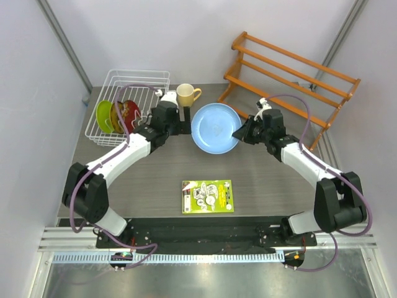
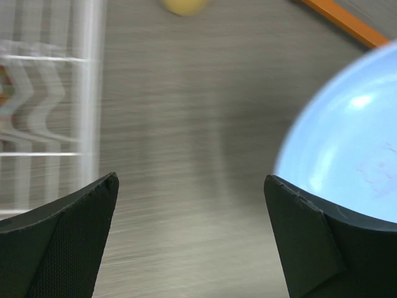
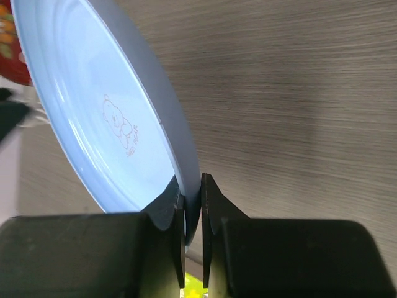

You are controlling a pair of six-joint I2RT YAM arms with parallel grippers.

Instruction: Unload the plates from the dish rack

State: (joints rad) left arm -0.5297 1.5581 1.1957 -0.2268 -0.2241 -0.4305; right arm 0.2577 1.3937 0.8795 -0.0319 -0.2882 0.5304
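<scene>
The light blue plate (image 1: 214, 128) is held tilted above the table in the middle, with its right rim pinched in my shut right gripper (image 1: 239, 133). The right wrist view shows the jaws (image 3: 192, 186) clamped on the plate's rim (image 3: 105, 118). The white wire dish rack (image 1: 133, 87) stands at the back left and holds the lime green plate (image 1: 103, 117), the yellow patterned plate (image 1: 116, 115) and the dark red plate (image 1: 129, 114) upright. My left gripper (image 1: 185, 124) is open and empty between the rack and the blue plate. In its own view (image 2: 189, 183) only bare table lies between the jaws, with the blue plate (image 2: 347, 143) to the right.
A yellow mug (image 1: 186, 94) stands just behind my left gripper. An orange wooden slatted rack (image 1: 291, 74) stands at the back right. A green printed card (image 1: 208, 196) lies at the table's front middle. The rack's wires (image 2: 49, 105) show at the left of the left wrist view.
</scene>
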